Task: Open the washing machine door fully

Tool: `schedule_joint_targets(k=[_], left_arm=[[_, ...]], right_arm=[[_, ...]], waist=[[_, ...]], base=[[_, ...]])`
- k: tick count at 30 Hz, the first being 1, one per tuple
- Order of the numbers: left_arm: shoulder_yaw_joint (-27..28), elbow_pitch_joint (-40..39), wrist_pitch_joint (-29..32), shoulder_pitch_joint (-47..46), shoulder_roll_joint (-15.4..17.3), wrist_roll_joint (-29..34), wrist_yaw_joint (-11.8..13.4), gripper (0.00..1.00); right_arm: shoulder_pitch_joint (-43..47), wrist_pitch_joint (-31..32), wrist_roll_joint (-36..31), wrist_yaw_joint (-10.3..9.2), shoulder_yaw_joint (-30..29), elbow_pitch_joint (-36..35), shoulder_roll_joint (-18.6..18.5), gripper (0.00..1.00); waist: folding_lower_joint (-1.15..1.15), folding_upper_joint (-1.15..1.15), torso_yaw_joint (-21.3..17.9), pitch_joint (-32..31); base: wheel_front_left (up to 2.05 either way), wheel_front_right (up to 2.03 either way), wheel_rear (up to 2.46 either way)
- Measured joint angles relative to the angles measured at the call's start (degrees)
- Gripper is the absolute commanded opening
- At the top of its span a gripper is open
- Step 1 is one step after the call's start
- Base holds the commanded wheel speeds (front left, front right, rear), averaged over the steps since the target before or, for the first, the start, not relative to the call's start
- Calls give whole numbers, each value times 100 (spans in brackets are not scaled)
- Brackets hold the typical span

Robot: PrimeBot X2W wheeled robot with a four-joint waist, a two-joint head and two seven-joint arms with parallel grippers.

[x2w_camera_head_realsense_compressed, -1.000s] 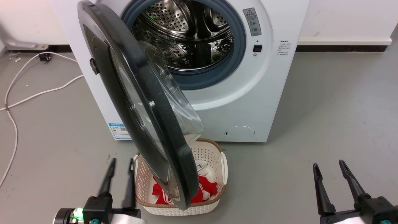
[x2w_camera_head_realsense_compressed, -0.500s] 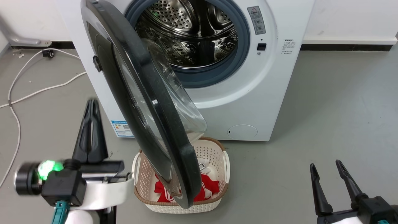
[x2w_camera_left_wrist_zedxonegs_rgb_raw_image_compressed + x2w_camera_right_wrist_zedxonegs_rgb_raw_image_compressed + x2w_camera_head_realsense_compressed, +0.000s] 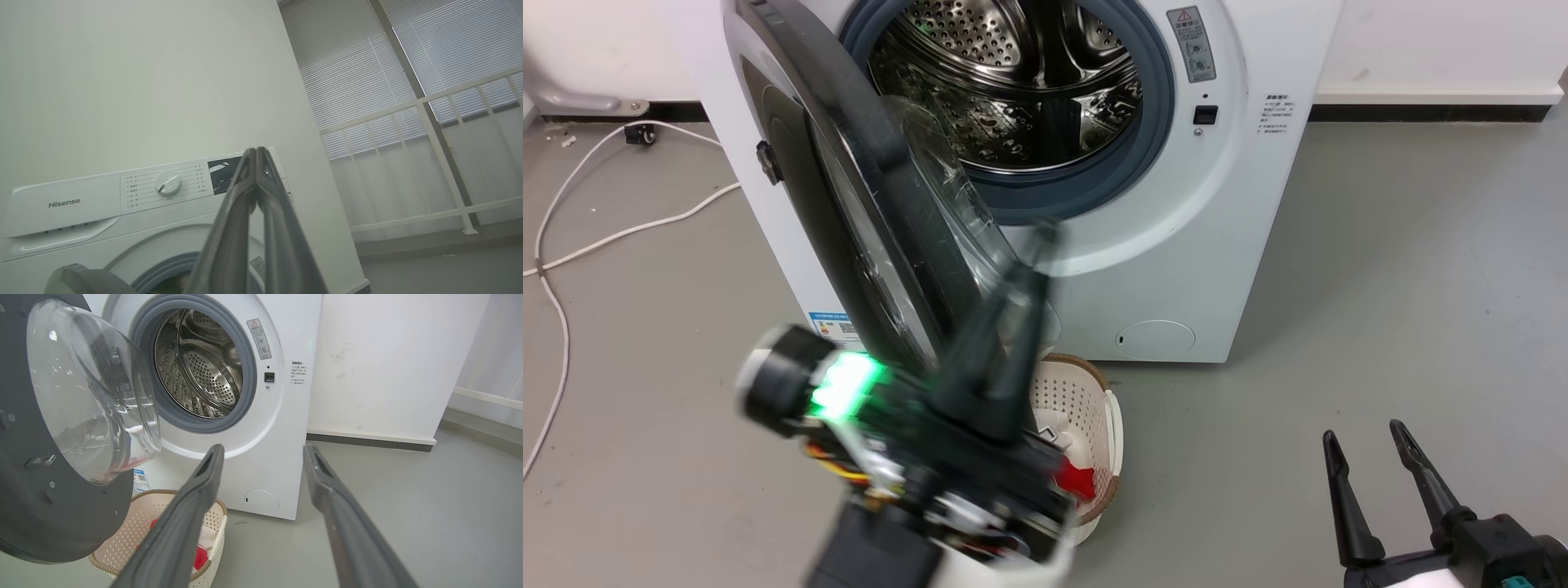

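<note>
We log the washing machine door (image 3: pixel 854 122) partway open, hanging over the laundry basket (image 3: pixel 1104 425). Our left hand (image 3: pixel 1039 245), clenched on nothing, shows blurred before the door's glass. Our right hand (image 3: pixel 1364 431) is released, low above the floor.

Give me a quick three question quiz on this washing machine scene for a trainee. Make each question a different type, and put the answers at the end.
1. True or false: the left tool has its two long dark fingers pressed together.
2. Multiple choice: the large round glossy black washing machine door with the bulging clear glass window is A) shut against the white machine, B) swung open, leaving the steel perforated drum exposed, C) lying flat on the ground.
3. Short answer: what bright colour shows on the cloth inside the white perforated plastic basket?

Key: 1 true; 2 B; 3 red.
</note>
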Motion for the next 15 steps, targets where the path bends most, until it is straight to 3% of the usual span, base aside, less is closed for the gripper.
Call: schedule_joint_targets(k=[15], left_arm=[[-2086, 646, 0, -37, -70, -143, -185, 0]], right_arm=[[-10, 0, 23, 0, 103, 65, 1, 100]], waist=[[0, 0, -37, 60]], base=[[0, 0, 0]])
